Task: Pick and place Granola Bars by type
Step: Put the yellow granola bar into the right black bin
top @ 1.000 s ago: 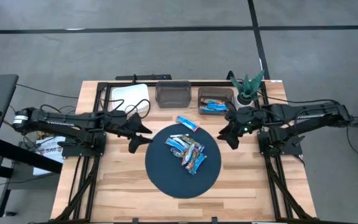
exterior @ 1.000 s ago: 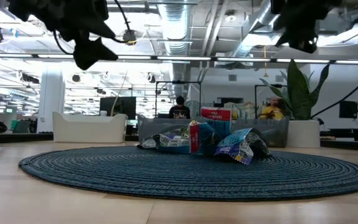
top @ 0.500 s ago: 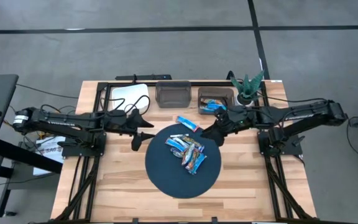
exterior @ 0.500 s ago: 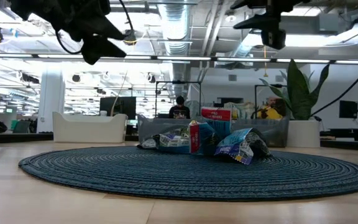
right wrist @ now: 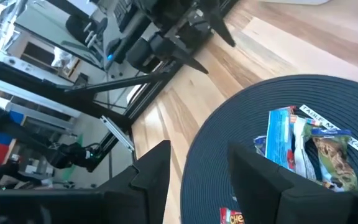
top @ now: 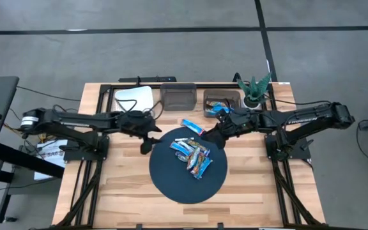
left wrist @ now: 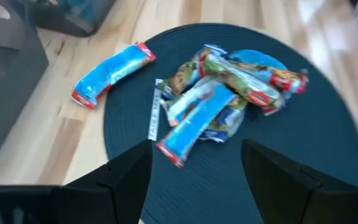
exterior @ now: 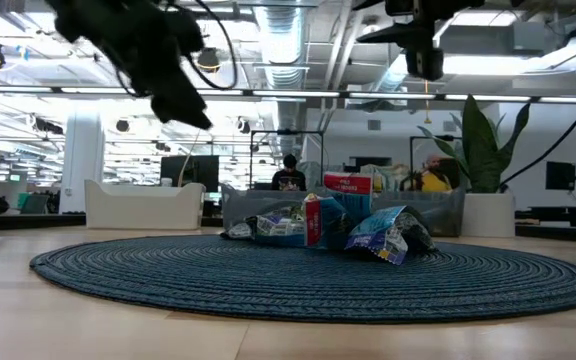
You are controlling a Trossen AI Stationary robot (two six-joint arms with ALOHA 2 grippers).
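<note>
My two arms are dark, slim and jointed, each mounted on a black frame base. White lettering runs along my right forearm, and a pale round cap marks my left shoulder end. Black cables trail off both. Each end effector carries two dark, tapering fingers (left wrist: 127, 177).

Right arm (top: 302, 119): white "TROSSEN" lettering along its link, high view. Beside the pile on the mat (right wrist: 229, 162): dark print on a white label strip, seemingly "TABLE", the rest unreadable, right wrist view. Wrappers: print too small to read.
</note>
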